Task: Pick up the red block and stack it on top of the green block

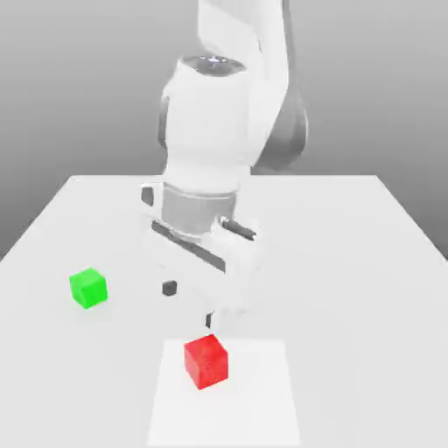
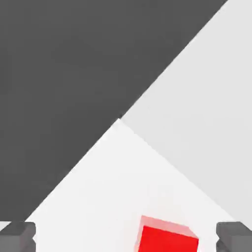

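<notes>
- Claw (image 1: 189, 303) stood spread wide, fingers (image 2: 18, 236) well apart, nothing held or touched.
- Claw hung above the bench (image 1: 350, 262), just behind the red block (image 1: 206, 360) in the exterior view.
- Red block sat on the bench w/ a paler square patch (image 1: 254, 402) under it; in the hand view it lay between the fingertips, nearer one side.
- Green block (image 1: 88, 288) sat on the bench toward the exterior view's left, well apart from red block & claw.

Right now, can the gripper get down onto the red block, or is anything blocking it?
Probably yes. The gripper is open, and the red block sits alone on the table with nothing over it. The green block lies well off toward the exterior view's left, clear of the path.
</notes>
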You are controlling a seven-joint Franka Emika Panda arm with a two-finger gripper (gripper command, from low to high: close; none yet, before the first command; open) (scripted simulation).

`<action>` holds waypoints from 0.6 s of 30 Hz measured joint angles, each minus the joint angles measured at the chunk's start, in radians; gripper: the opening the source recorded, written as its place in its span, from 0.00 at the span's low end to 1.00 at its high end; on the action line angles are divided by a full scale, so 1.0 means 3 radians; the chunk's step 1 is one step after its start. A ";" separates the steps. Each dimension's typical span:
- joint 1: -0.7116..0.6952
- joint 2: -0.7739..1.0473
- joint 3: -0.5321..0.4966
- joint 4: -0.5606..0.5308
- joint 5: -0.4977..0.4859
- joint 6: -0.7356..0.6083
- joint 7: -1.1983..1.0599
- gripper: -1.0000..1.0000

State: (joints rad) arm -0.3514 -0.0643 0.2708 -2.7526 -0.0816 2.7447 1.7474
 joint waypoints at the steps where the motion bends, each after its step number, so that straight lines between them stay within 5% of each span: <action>1: 0.0026 0.0078 -0.0013 -0.0065 0.0105 0.0065 0.0050 0.50; 4: 0.0046 0.0239 -0.0014 -0.0118 0.0191 0.0154 0.0152 0.50; 18: 0.0113 0.0745 -0.0204 -0.0001 -0.0334 0.0445 0.0565 0.50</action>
State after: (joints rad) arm -0.3174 0.1591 0.2096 -2.7530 -0.1819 2.8783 1.9167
